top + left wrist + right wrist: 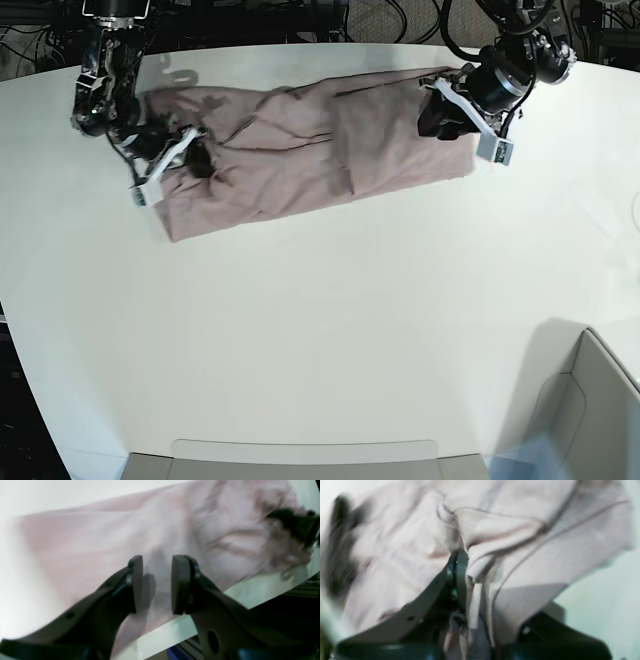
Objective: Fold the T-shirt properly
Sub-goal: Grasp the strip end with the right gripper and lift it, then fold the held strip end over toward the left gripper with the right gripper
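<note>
The dusty-pink T-shirt (310, 150) lies stretched in a long, wrinkled band across the far part of the white table (320, 330). My left gripper (442, 117) is at its right end. In the left wrist view this gripper (157, 585) is open, its pads (180, 585) well above the shirt (105, 537), with nothing between them. My right gripper (193, 157) is at the shirt's left end. In the right wrist view it (465, 580) is shut on a bunched fold of the shirt (520, 555); cloth hides one finger.
A grey open box (590, 410) stands at the table's near right corner, and a flat grey tray edge (300, 455) shows at the near side. Cables and frame parts run behind the far edge. The table's edge (225, 610) lies close to my left gripper.
</note>
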